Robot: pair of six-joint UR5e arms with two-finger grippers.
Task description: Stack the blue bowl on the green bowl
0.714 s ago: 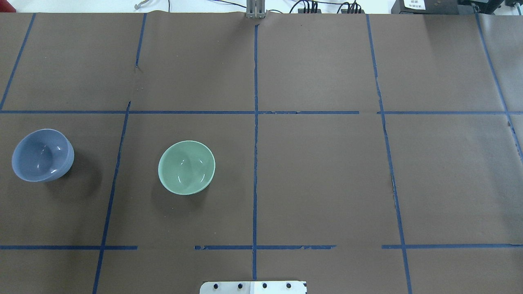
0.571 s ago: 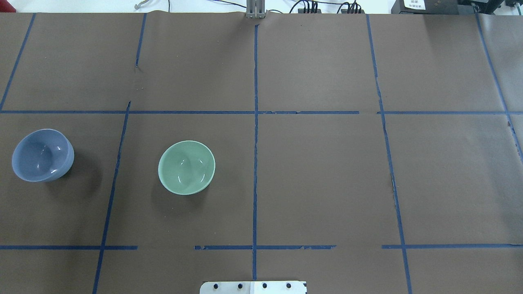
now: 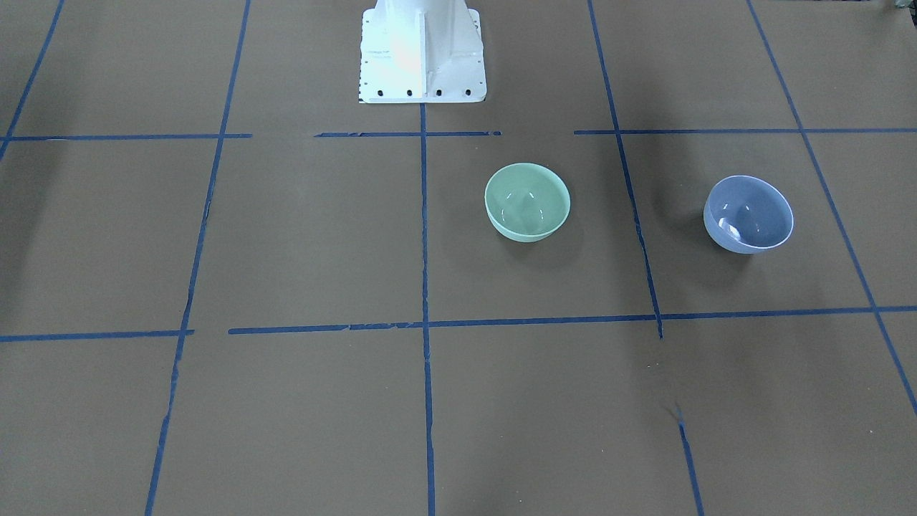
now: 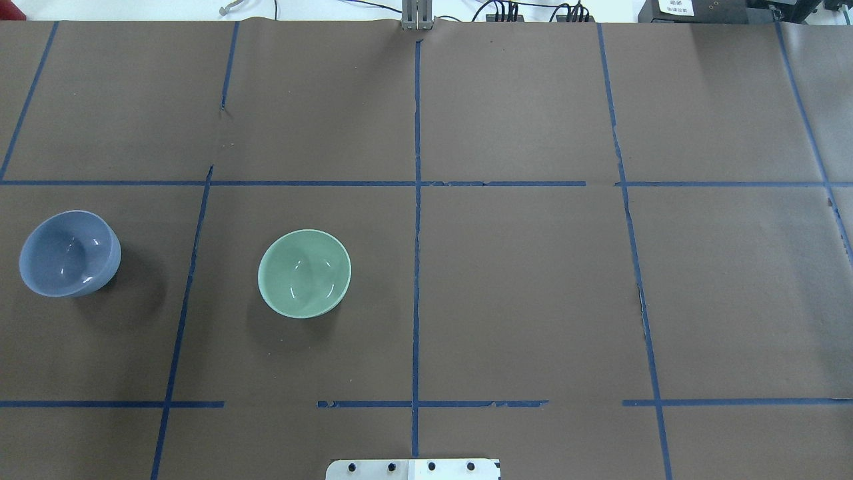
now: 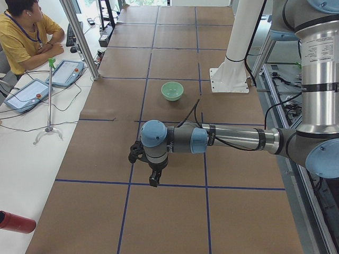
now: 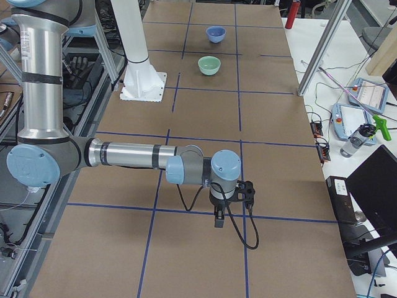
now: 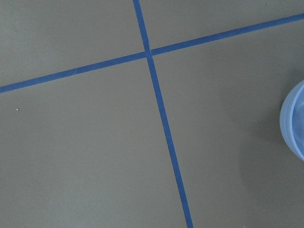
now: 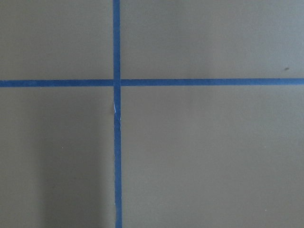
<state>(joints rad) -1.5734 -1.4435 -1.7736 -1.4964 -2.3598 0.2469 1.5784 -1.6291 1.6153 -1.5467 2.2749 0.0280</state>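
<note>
The blue bowl [image 4: 70, 253] stands upright and empty at the table's left side; it also shows in the front view [image 3: 749, 213], the right side view [image 6: 215, 33], and at the right edge of the left wrist view [image 7: 294, 118]. The green bowl [image 4: 304, 273] stands upright and empty to its right, apart from it [image 3: 527, 201] [image 5: 172, 90]. My left gripper [image 5: 153, 177] hangs above the table and hides the blue bowl in the left side view. My right gripper [image 6: 218, 218] hangs over the table's other end. I cannot tell whether either is open or shut.
Blue tape lines [image 4: 416, 267] grid the brown table cover. The white robot pedestal [image 3: 421, 50] stands at the near middle edge. An operator [image 5: 24, 37] sits beside tablets [image 5: 26, 94] on a side bench. A red bottle [image 5: 16, 222] lies there too.
</note>
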